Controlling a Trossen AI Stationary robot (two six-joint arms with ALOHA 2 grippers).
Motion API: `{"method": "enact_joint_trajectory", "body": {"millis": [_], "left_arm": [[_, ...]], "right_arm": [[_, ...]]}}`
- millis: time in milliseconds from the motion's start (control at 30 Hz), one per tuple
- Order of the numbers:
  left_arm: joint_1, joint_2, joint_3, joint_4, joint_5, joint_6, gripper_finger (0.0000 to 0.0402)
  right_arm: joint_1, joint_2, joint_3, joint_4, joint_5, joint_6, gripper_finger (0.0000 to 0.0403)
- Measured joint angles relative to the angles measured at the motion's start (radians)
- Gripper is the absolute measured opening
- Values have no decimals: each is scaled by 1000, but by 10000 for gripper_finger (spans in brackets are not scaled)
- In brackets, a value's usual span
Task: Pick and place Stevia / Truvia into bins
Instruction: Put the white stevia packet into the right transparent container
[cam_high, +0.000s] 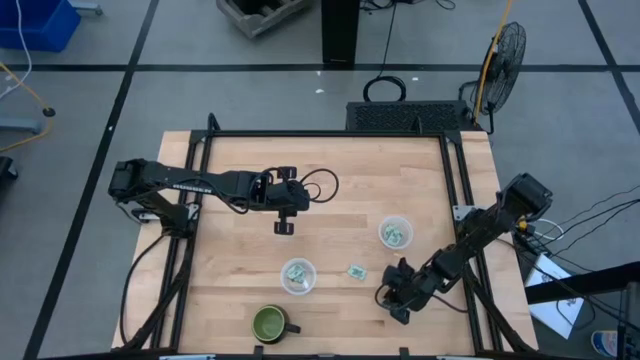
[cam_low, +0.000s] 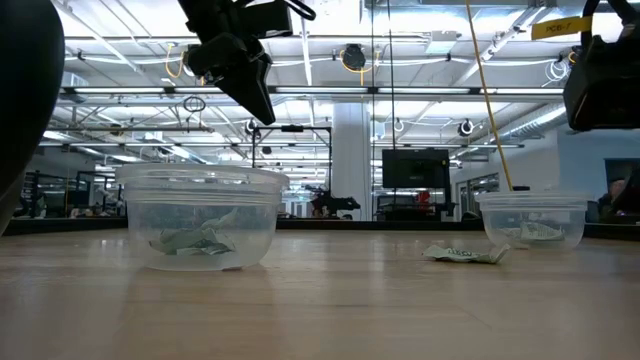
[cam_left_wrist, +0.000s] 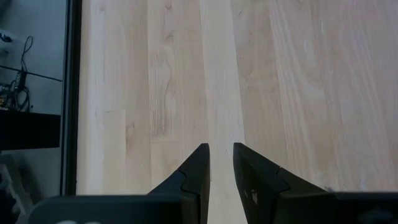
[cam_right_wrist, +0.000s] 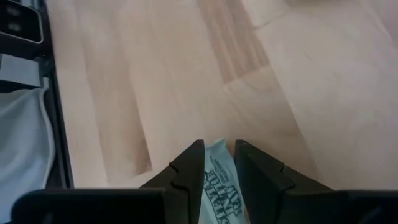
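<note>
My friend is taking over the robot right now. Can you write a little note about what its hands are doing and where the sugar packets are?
Right tool: near the table's front right, part open around a packet.
Left tool: waiting above bare wood at mid-table, fingers a little apart, holding nothing.
Done: both clear cups, the front one and the right one, have packets inside.
Left: drop the held packet into a cup, then pick up the loose packet lying on the table between the cups.

We note a light wooden table (cam_high: 240, 270) carrying two clear cups (cam_high: 298, 275) (cam_high: 395, 232) holding packets, a loose green-and-white packet (cam_high: 355, 271) between them, and a dark green mug (cam_high: 270, 322) near the front edge.
</note>
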Motion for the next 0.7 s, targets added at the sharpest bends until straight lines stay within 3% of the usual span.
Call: {"method": "enact_joint_trajectory", "body": {"millis": [233,500,700], "left_arm": [[0,0,0,0,0,0,76],[0,0,0,0,0,0,76],[0,0,0,0,0,1,76]], "right_arm": [[2,52,1,11,-32,-77,81],[1,56,0,11,-53,-125,9],[1,57,-1,23,-62,-140,3]]}}
